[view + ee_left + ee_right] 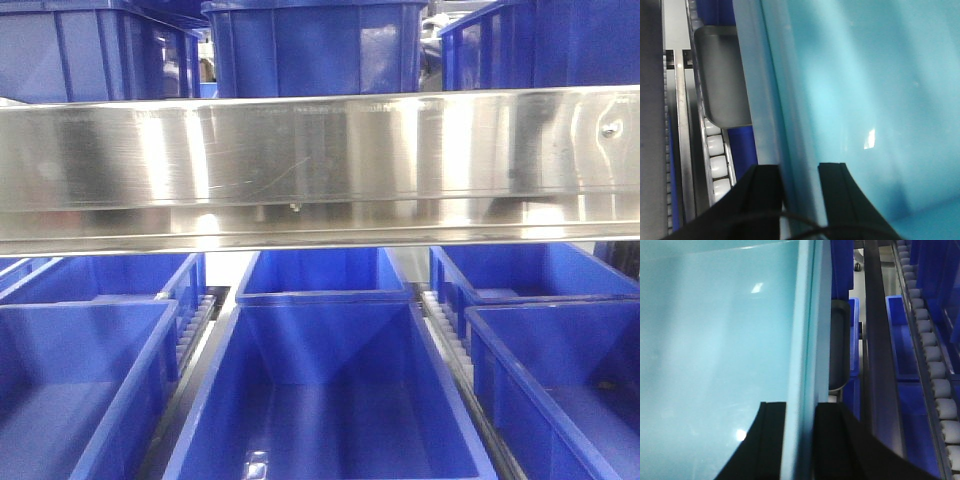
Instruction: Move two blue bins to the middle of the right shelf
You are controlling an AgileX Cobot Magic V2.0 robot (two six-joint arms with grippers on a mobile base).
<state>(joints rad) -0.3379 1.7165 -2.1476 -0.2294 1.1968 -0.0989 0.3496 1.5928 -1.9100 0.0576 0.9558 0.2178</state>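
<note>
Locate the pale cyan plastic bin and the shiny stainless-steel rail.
pale cyan plastic bin [865, 100]: left wrist view, on its smooth side wall.
shiny stainless-steel rail [320, 160]: front-facing view, middle of its broad face.

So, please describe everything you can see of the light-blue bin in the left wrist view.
The light-blue bin looks like smooth, glossy pale cyan plastic with plain walls that catch light spots. Only one wall and its thickened rim show; the rest is out of frame. The left tool straddles the rim, one black finger on each side, apparently clamped on it. Beside the bin run white rollers. The right tool grips a similar wall in its own view.
</note>
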